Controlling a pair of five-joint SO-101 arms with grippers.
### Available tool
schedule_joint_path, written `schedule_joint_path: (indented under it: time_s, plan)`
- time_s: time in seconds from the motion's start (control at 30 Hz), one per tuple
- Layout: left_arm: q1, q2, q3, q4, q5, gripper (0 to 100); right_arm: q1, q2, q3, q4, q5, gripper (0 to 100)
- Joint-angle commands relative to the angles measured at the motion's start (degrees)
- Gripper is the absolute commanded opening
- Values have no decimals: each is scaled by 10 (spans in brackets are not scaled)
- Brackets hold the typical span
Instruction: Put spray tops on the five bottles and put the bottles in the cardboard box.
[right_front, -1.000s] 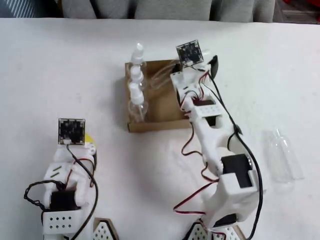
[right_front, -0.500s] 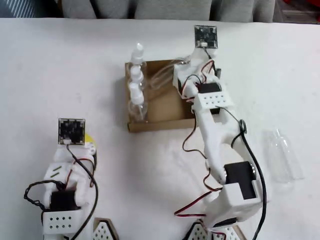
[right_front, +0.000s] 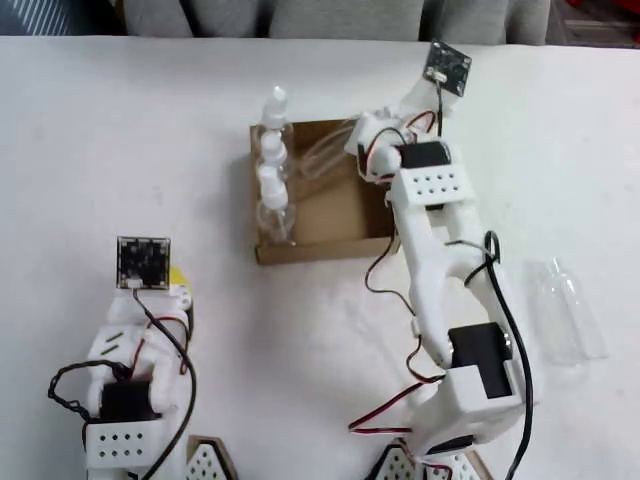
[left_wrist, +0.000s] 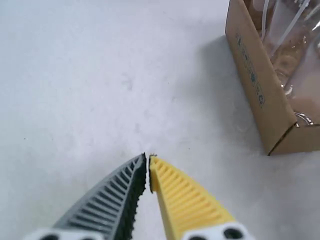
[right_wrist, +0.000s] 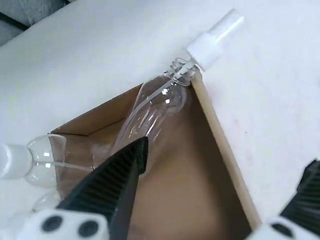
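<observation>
The cardboard box (right_front: 330, 225) sits mid-table. Three clear bottles with white spray tops (right_front: 272, 150) stand along its left wall. Another capped bottle (right_front: 325, 150) lies slanted inside, its neck on the far rim; in the right wrist view this bottle (right_wrist: 160, 107) has its spray top (right_wrist: 215, 37) poking over the box wall (right_wrist: 220, 140). My right gripper (right_front: 368, 140) (right_wrist: 227, 155) hangs open over the box's far right corner, holding nothing. One clear bottle (right_front: 568, 310) lies on the table at the right. My left gripper (left_wrist: 148, 159) (right_front: 178, 282) rests shut and empty at the front left.
The box's near corner (left_wrist: 272, 125) stands to one side of my left gripper, with bare white table between them. Grey chairs (right_front: 340, 18) line the far edge. Both arm bases (right_front: 120, 440) stand at the front edge.
The right arm's wrist has swung up and back toward the far right of the box, its camera board moving away from the box. The slanted bottle stays put. The left arm is still.
</observation>
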Motion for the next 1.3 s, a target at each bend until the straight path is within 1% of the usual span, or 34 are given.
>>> schedule_joint_path:
  time_s: [0.0, 0.1, 0.17, 0.33, 0.4, 0.6, 0.67, 0.77, 1.0, 1.13, 1.27]
  plan:
    - [-5, -6, -2, -12, -7, 20, 23, -35, -63, 57, -41, 408]
    - [-5, -6, -2, -12, -7, 20, 26, -35, -100, 105, -62, 404]
    - [-5, -6, -2, -12, -7, 20, 22, -35, -119, 128, -62, 371]
    - [-5, -6, -2, -12, -7, 20, 12, -32, -137, 136, -62, 180]
    - [-5, -6, -2, -12, -7, 20, 10, -29, -137, 133, -62, 140]
    - [-6, -6, -2, -11, -7, 20, -16, -29, -114, 127, -66, 159]
    - [-6, -6, -2, -11, -7, 20, -29, -28, -92, 108, -66, 173]
    - [-6, -6, -2, -11, -7, 20, -43, -29, -51, 54, -66, 185]
    - [-6, -6, -2, -10, -7, 20, -45, -29, 62, -94, -66, 195]
    - [-6, -6, -2, -9, -7, 20, -46, -29, 110, -170, -66, 233]
    - [-6, -6, -2, -9, -7, 20, -57, -29, 144, -217, -66, 291]
